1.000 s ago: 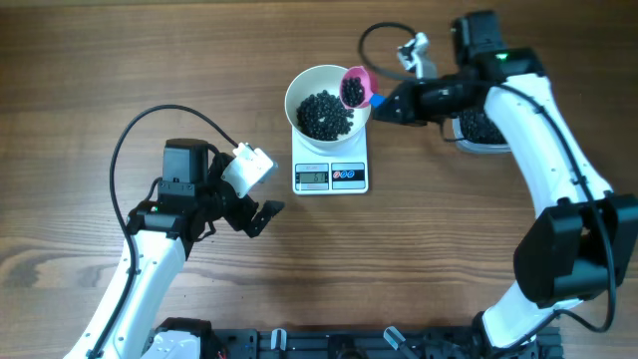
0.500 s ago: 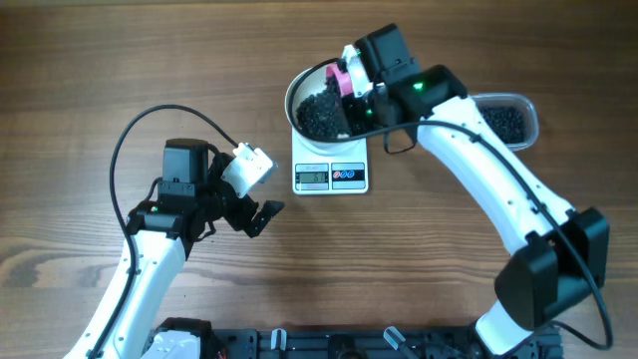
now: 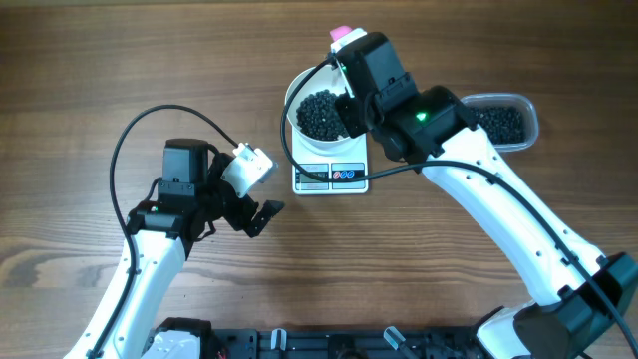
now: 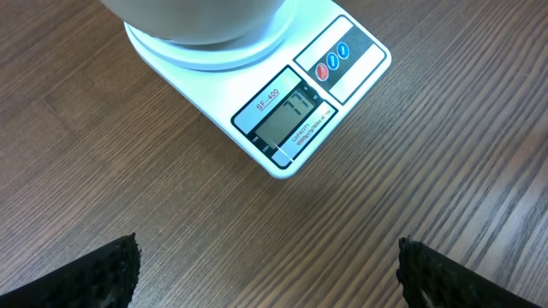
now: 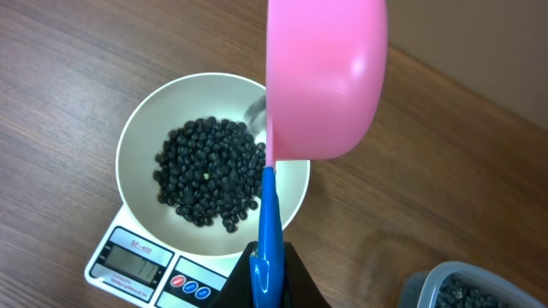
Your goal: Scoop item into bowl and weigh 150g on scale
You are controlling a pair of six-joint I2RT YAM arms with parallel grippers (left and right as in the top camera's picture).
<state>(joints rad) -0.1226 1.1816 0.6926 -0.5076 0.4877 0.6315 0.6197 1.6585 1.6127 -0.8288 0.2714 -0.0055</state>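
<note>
Just above the right end effector (image 5: 267,269), the scoop (image 5: 325,77) is plain pink with a bright blue handle (image 5: 269,214). Below it the white bowl (image 5: 137,145) holds the black-dark blue item (image 5: 210,184). Ahead of the left end effector (image 4: 270,274), whose fingers (image 4: 86,278) are black and studded, the scale (image 4: 214,64) is white with a grey display (image 4: 287,120) and red and blue buttons (image 4: 332,62), on a brown wood-grain worktop (image 4: 128,197).

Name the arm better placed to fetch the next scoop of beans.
Right. The right gripper holds the pink scoop above the bowl, and the clear container of beans sits nearest that arm. The left gripper is open and empty.
</note>
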